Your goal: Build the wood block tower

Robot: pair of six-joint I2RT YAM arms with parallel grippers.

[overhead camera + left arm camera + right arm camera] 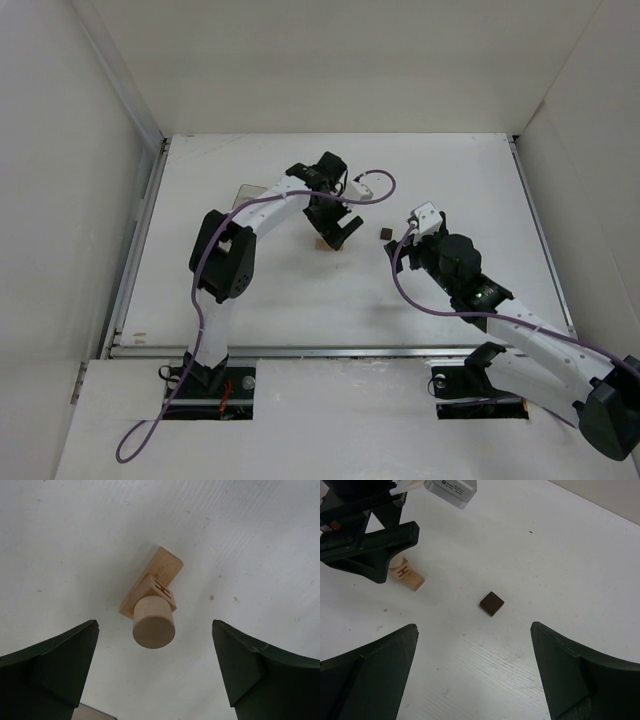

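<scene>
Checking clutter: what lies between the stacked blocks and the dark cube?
Only bare table separates stack and dark cube, per the right wrist view.

Light is bright, even and diffuse in all three views, and the short, soft shadows show that it comes from overhead. In the top view the white table (250, 300) and walls (60, 200) nearly wash out, with only pale grey shade beneath the arms (225, 265). In the left wrist view the table reads greyer and dimmer toward the upper left. The tower (152, 602) between the left fingers (55, 665) is fairly sharp, while those dark fingers show little detail and have soft edges. In the right wrist view the cube (491, 603), ahead of the right fingers (580, 670), is crisp, with its shadow tight against it. Fine streaks in the table show between these fingers.
</scene>
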